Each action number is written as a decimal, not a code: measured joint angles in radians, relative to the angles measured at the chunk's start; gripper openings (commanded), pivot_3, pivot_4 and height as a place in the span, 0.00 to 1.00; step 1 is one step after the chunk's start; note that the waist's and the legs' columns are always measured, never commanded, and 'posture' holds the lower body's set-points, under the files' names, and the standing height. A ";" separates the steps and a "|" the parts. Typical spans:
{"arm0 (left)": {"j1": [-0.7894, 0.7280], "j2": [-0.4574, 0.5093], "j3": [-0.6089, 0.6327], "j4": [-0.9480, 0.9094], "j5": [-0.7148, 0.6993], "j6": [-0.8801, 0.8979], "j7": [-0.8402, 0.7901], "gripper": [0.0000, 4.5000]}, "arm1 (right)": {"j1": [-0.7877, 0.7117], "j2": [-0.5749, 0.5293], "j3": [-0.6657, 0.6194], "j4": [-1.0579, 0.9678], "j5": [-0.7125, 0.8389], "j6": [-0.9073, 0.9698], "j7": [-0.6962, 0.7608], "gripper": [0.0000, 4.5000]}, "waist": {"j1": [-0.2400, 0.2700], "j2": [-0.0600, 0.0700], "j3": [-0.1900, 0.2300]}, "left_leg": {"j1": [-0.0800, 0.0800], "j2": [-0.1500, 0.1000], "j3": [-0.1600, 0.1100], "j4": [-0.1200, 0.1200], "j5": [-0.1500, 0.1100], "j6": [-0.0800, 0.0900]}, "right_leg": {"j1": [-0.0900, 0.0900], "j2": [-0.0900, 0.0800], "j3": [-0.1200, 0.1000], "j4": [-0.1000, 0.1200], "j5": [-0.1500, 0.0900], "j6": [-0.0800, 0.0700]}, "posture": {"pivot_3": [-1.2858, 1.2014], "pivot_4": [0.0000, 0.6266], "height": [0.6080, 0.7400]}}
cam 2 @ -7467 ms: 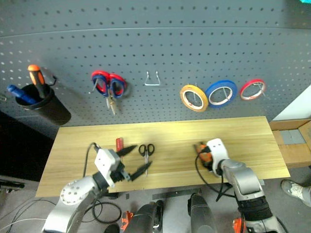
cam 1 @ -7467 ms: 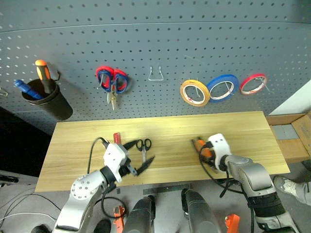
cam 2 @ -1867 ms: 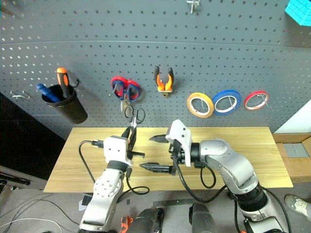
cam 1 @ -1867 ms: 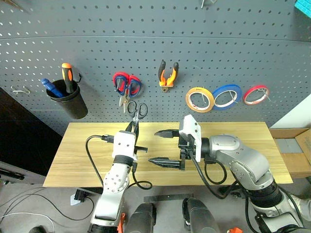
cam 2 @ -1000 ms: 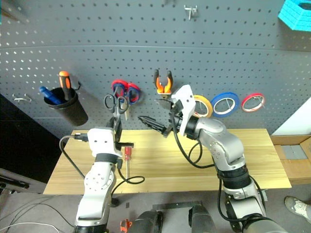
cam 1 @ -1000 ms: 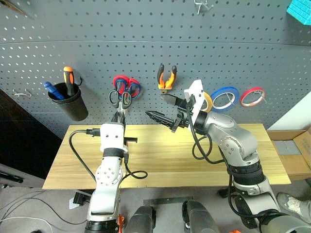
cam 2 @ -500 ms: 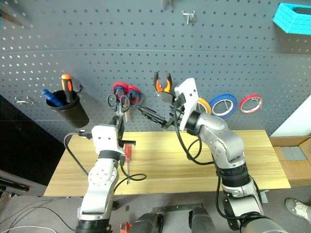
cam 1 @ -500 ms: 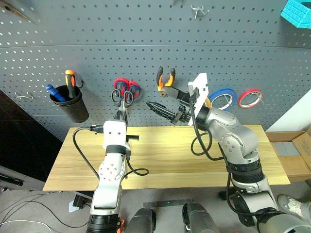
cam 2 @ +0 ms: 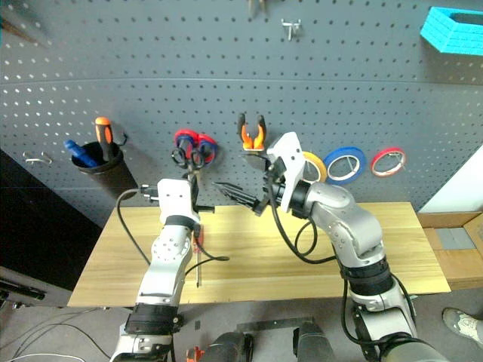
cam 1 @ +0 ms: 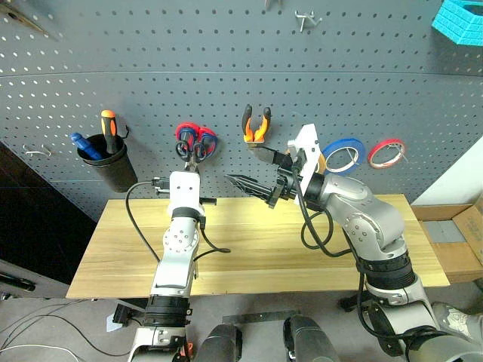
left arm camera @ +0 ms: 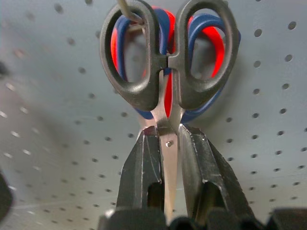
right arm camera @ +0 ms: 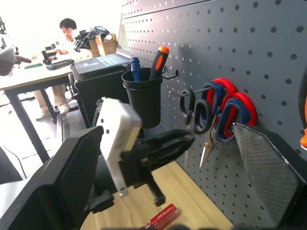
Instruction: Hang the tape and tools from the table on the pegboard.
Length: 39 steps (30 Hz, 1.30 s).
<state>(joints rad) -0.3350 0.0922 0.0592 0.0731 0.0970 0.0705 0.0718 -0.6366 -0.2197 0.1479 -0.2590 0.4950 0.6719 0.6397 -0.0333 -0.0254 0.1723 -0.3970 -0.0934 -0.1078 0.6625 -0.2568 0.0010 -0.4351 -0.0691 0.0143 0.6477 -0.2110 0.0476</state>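
Both head eyes look forward and down from well back, sharing the pegboard (cam 1: 339, 68) and table (cam 1: 249, 249). The left wrist camera sits very close, sighting between its own fingers (left arm camera: 144, 167) at the black-handled scissors (left arm camera: 165, 57); the right wrist camera shares those scissors between its spread fingers, from farther off.

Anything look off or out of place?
One oddity: the slim red-handled screwdriver lies on the light wood table. The left pincer holds the small black-handled scissors over a hook bearing red-and-blue scissors.
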 measured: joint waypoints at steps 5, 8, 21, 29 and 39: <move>0.012 0.015 0.000 0.001 -0.005 0.025 -0.008 0.39 | 0.003 -0.002 0.007 -0.006 0.000 0.003 0.001 1.00 | -0.001 0.000 0.000 | 0.002 0.000 0.000 0.000 0.000 0.000 | 0.002 0.000 0.000 0.000 0.000 0.000 | 0.49 0.24 1.00; 0.015 0.020 0.010 0.004 -0.004 0.031 0.000 0.60 | 0.003 -0.003 0.010 -0.006 0.000 0.008 0.001 1.00 | 0.001 0.000 0.000 | 0.001 0.000 0.000 0.000 0.000 0.000 | 0.002 0.000 0.000 0.000 0.000 0.000 | 0.49 0.25 1.00; 0.190 0.056 0.102 0.045 -0.023 0.360 0.008 0.69 | 0.066 -0.022 0.101 -0.037 -0.030 0.133 -0.056 1.00 | 0.001 0.001 0.002 | 0.002 0.000 -0.001 -0.001 0.000 0.000 | 0.002 0.000 0.000 0.000 0.000 0.000 | 0.49 0.33 1.00; 0.095 0.010 0.091 0.139 -0.039 0.481 0.024 0.69 | 0.153 -0.003 0.226 0.057 -0.161 0.118 -0.112 1.00 | 0.004 0.000 0.009 | 0.003 -0.001 -0.003 0.000 0.000 0.001 | 0.005 -0.001 -0.002 -0.002 0.000 0.000 | 0.49 0.35 1.00; 0.074 -0.009 0.067 0.149 -0.054 0.544 0.032 0.69 | 0.193 -0.010 0.226 0.042 -0.169 0.119 -0.116 1.00 | -0.005 0.001 0.011 | 0.004 0.000 -0.003 -0.001 0.000 0.000 | 0.006 -0.001 -0.002 -0.002 0.000 0.001 | 0.48 0.35 1.00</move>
<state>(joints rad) -0.2613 0.0833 0.1267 0.2220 0.0427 0.6145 0.1041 -0.4441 -0.2297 0.3743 -0.2172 0.3259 0.7911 0.5239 -0.0388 -0.0248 0.1835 -0.3930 -0.0934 -0.1103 0.6614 -0.2571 0.0014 -0.4296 -0.0697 0.0128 0.6455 -0.2114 0.0483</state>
